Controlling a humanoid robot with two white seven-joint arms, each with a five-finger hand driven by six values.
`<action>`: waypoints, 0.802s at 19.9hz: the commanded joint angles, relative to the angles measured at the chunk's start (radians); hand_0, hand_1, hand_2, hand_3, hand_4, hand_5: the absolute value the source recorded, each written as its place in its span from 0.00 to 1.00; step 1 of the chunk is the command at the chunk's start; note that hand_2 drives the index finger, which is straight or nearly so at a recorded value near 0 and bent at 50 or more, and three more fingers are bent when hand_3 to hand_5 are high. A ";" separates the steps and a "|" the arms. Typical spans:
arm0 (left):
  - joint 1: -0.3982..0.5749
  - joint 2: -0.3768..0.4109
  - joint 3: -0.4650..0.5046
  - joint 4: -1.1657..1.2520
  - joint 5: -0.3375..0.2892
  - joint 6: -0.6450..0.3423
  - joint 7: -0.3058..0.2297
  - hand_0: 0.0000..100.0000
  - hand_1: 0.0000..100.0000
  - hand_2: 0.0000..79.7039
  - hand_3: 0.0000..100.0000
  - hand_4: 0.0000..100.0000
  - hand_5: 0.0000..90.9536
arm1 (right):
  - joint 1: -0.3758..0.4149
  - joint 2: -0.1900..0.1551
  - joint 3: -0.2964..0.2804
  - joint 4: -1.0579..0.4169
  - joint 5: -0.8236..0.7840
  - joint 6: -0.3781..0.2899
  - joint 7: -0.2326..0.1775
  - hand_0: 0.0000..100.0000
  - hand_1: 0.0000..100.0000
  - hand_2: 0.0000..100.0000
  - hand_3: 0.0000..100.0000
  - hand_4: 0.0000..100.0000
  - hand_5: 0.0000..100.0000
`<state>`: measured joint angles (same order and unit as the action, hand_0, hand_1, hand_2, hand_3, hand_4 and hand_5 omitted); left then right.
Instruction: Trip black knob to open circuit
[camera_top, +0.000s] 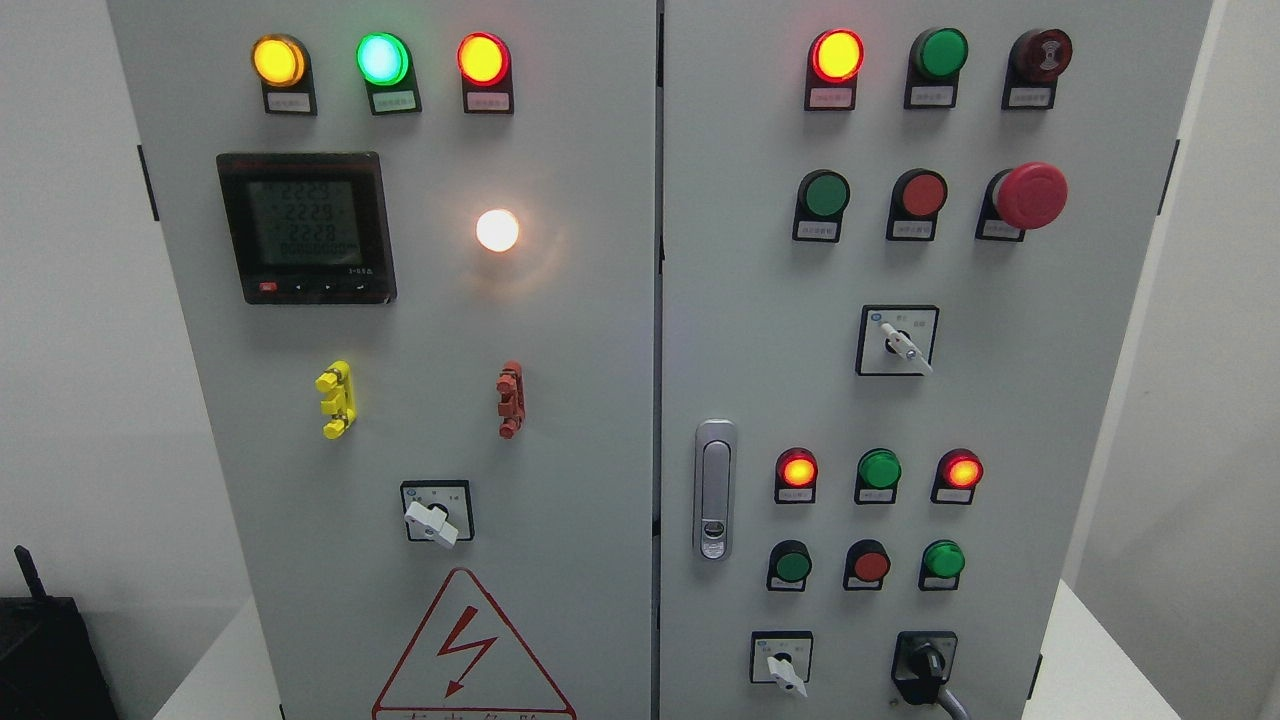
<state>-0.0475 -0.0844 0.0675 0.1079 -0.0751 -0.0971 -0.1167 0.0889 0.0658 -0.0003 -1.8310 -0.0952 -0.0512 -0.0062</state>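
No robot hand in head view, so hand state cannot be told. Black knob (926, 662) sits at bottom right corner of right cabinet door (1090, 420), just right of small white selector (783, 668), below row of three buttons. Knob untouched; something grey at lower edge near it, unclear. Step in hand: approach not begun. Next move likely calls for right arm entering low, fingers closing around knob, then turning it.
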 joint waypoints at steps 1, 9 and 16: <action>0.000 0.000 0.000 -0.025 0.000 0.000 0.000 0.12 0.39 0.00 0.00 0.00 0.00 | 0.000 0.003 0.005 -0.002 0.000 0.001 0.005 0.00 0.00 0.08 1.00 1.00 1.00; 0.000 0.000 0.000 -0.025 0.000 0.000 0.000 0.12 0.39 0.00 0.00 0.00 0.00 | -0.001 0.003 0.006 -0.002 0.000 -0.001 0.005 0.00 0.00 0.08 1.00 1.00 1.00; 0.000 0.000 0.000 -0.025 0.000 0.000 0.000 0.12 0.39 0.00 0.00 0.00 0.00 | -0.001 0.011 0.022 -0.002 -0.001 -0.001 0.005 0.00 0.00 0.08 1.00 1.00 1.00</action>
<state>-0.0476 -0.0844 0.0675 0.1078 -0.0751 -0.0963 -0.1167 0.0884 0.0694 -0.0002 -1.8324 -0.0951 -0.0511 -0.0024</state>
